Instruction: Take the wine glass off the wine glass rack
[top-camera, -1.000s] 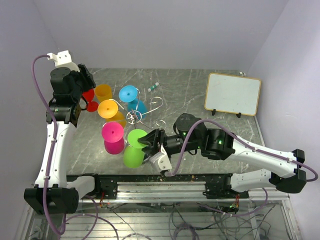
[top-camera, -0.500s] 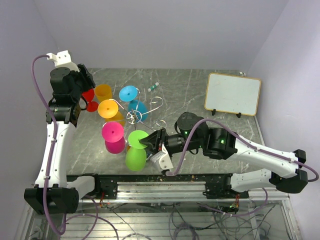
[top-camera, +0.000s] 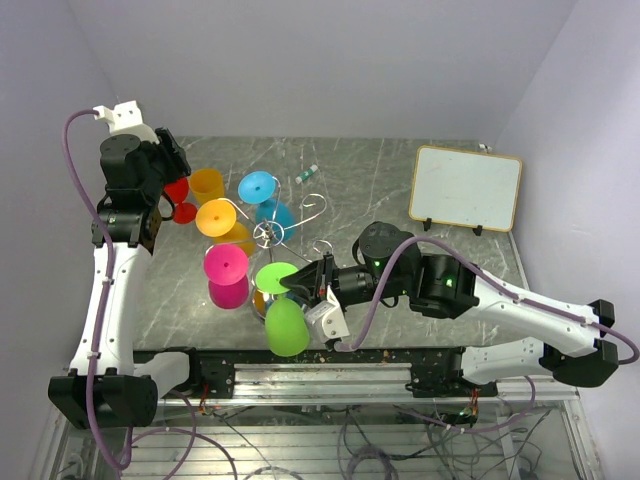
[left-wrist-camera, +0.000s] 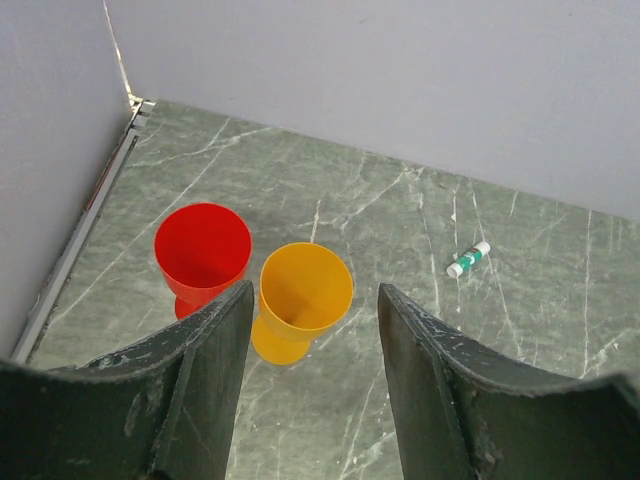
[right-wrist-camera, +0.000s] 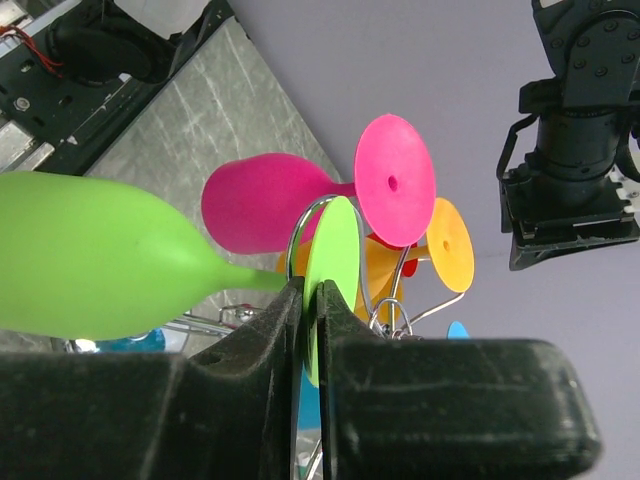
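The chrome wine glass rack (top-camera: 268, 234) stands left of the table's middle. Pink (top-camera: 226, 265), orange (top-camera: 217, 217) and blue (top-camera: 258, 186) glasses hang on it. My right gripper (top-camera: 306, 286) is shut on the flat foot of the green wine glass (top-camera: 287, 327). The glass is tilted, with its bowl out toward the near edge. In the right wrist view the green foot (right-wrist-camera: 334, 250) is pinched between my fingers, right beside a chrome hook loop (right-wrist-camera: 296, 240). My left gripper (left-wrist-camera: 315, 292) is open and empty, high above the far left of the table.
A red glass (left-wrist-camera: 203, 245) and an orange glass (left-wrist-camera: 305, 290) stand upright on the table below the left gripper. A small green-and-white tube (top-camera: 307, 174) lies at the back. A whiteboard (top-camera: 466, 188) stands at the far right.
The green glass has moved toward the near edge and its bowl has swung down and forward. The right gripper has hardly moved. The left arm has not moved.
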